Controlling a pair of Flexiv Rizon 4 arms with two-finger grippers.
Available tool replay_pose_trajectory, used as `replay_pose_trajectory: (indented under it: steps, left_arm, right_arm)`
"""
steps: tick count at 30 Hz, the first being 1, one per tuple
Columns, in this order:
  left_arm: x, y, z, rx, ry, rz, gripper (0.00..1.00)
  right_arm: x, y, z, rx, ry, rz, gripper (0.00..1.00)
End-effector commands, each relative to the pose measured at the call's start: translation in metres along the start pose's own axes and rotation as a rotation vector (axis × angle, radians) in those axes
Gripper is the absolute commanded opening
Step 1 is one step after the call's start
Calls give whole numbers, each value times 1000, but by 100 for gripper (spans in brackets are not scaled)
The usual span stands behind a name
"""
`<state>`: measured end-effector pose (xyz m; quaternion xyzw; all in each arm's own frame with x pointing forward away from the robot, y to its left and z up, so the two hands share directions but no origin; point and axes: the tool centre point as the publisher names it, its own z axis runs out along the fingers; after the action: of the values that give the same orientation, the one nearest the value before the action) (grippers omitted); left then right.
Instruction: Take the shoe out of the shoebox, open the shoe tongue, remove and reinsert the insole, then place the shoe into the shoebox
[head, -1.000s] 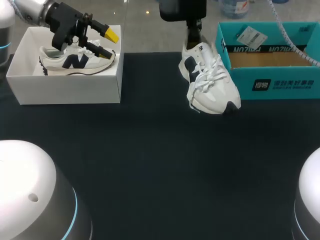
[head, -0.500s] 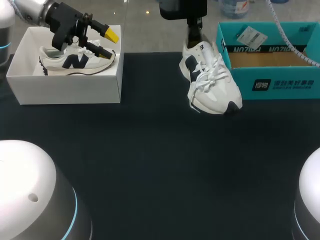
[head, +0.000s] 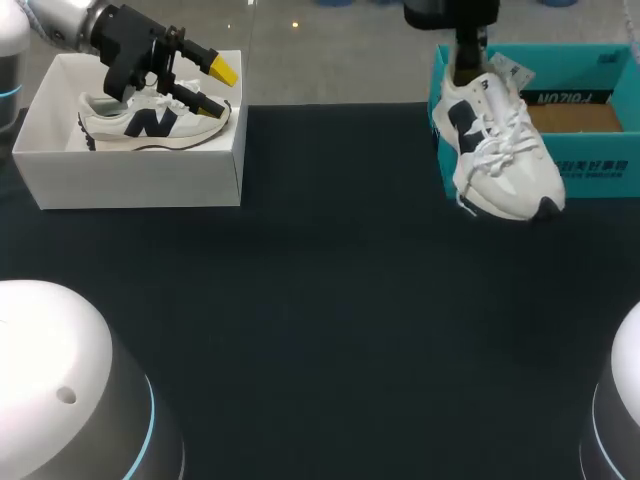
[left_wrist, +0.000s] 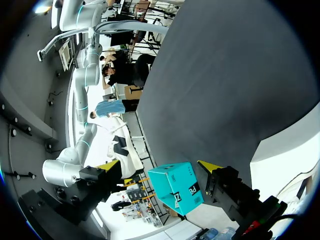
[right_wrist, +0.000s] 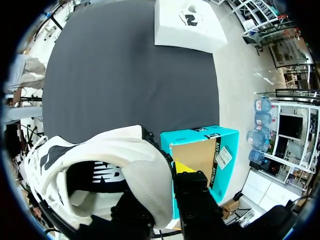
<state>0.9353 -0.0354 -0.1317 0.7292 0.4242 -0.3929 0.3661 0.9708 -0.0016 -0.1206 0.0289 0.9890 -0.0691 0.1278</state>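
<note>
A white shoe with navy patches (head: 500, 150) hangs toe-down in front of the left front corner of the teal shoebox (head: 590, 165). My right gripper (head: 468, 62) is shut on its heel collar. In the right wrist view the shoe (right_wrist: 105, 165) fills the space around my right gripper (right_wrist: 159, 192), one finger outside the heel and one hidden inside. The teal shoebox (right_wrist: 205, 150) lies just beyond, open, with a brown floor. My left gripper (head: 218, 87) hovers open over a second white shoe (head: 150, 120). In the left wrist view, my left gripper (left_wrist: 159, 167) is open with nothing between its fingers.
The second shoe lies in a white box (head: 130, 180) at the table's far left, also seen as the white box (right_wrist: 187, 22) in the right wrist view. The dark table top (head: 320, 300) spreads between the two boxes.
My right arm has carried the shoe to the right and slightly up, from the table's middle to the teal shoebox's front corner. The left arm has not moved.
</note>
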Motion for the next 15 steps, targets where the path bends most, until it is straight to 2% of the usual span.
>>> replay_pose_trajectory:
  steps: [1,9,15]
  left_arm:
    - [0,0,0,1,2,1,100]
    - [0,0,0,1,2,1,100]
    - [0,0,0,1,2,1,100]
  right_arm:
    - [0,-55,11,-89,-10,-13,0]
    - [-17,-104,21,-37,-24,13,0]
    - [-19,-115,20,-25,-25,6,0]
